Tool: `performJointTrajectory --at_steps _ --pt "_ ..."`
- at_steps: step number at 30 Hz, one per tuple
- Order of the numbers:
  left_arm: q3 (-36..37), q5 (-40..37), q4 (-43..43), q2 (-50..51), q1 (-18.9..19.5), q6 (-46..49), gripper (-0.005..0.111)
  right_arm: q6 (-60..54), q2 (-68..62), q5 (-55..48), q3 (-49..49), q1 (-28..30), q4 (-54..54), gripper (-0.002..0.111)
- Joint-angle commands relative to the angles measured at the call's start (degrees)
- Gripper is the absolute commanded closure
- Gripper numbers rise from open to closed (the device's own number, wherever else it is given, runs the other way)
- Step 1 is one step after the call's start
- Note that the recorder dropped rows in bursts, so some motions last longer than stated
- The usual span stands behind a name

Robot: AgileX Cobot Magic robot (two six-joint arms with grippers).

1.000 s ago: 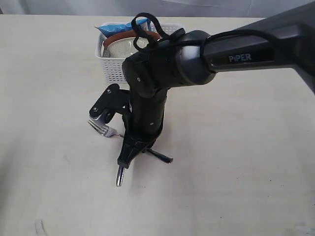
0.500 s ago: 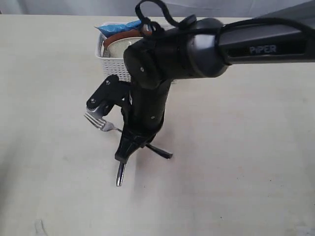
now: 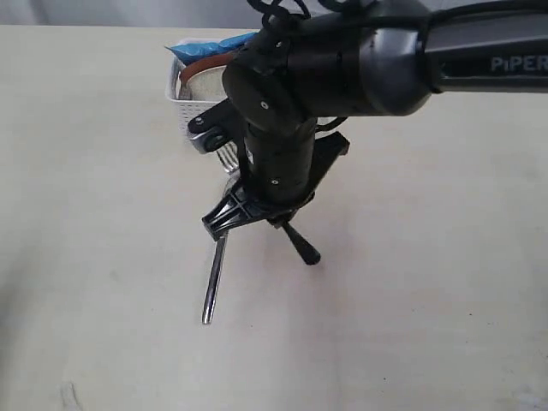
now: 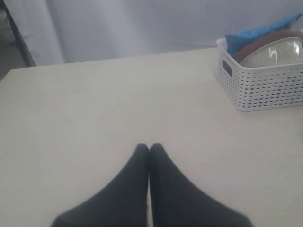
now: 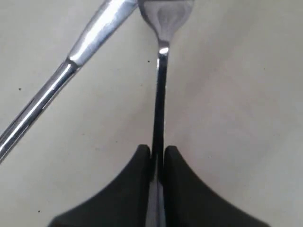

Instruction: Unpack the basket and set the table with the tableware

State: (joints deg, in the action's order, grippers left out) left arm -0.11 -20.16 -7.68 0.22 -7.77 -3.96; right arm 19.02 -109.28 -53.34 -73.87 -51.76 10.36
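My right gripper (image 5: 158, 152) is shut on the handle of a steel fork (image 5: 160, 94). The fork sticks out past the fingertips, low over the table (image 3: 103, 214). In the exterior view the right arm (image 3: 282, 120) covers the grip, and only the fork's tines (image 3: 227, 160) and the end of its handle show, the tines pointing toward the basket (image 3: 193, 116). A steel knife (image 3: 212, 287) lies on the table just beside the fork, also visible as the knife (image 5: 52, 99). The white basket (image 4: 265, 87) holds a pale bowl (image 4: 279, 54) and a brown-red plate (image 4: 265, 42). My left gripper (image 4: 149, 147) is shut and empty, above bare tabletop.
A blue snack packet (image 3: 205, 44) stands at the back of the basket. The right arm reaches in from the right edge and hides part of the basket. A grey curtain (image 4: 142, 23) hangs behind the table's far edge.
The right arm has shifted toward the basket and turned, swinging the fork from pointing left to pointing toward the basket. The knife has stayed where it lay.
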Motion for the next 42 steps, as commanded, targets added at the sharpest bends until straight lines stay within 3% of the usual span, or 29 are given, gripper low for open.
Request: performJointTrajectory --at_steps 1,17,42 --pt "0.1 0.5 0.0 -0.2 -0.2 0.1 0.106 9.1 0.0 -1.6 0.0 0.3 0.1 0.109" --pt "0.1 0.5 0.0 -0.2 -0.2 0.1 0.106 19.5 -5.8 5.1 0.0 2.4 -15.2 0.109" --pt "0.1 0.5 0.0 -0.2 -0.2 0.1 0.106 18.2 -5.8 4.9 0.0 1.5 -18.9 0.109"
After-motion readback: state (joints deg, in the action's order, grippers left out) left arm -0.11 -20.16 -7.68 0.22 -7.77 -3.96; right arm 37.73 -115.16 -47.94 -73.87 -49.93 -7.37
